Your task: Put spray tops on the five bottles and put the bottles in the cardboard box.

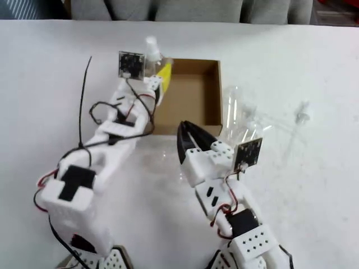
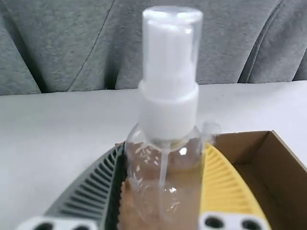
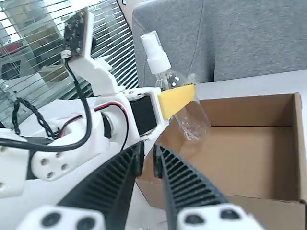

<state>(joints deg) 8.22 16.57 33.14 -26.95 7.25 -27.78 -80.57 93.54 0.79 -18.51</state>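
A clear bottle (image 1: 151,56) with a white spray top (image 2: 168,72) stands upright in my left gripper (image 1: 157,73), which is shut on it at the cardboard box's (image 1: 193,63) left wall. In the left wrist view the bottle (image 2: 165,163) sits between the grey and yellow fingers (image 2: 225,187). My right gripper (image 1: 182,128) is at the box's front wall; its black fingers (image 3: 180,175) are slightly open, with nothing between them. From the right wrist view the held bottle (image 3: 189,112) hangs tilted at the box's (image 3: 240,158) far left corner.
Two clear bottles (image 1: 242,109) without tops lie on the white table right of the box, close to my right arm. A loose spray top (image 1: 303,116) lies farther right. Grey chairs stand behind the table's far edge.
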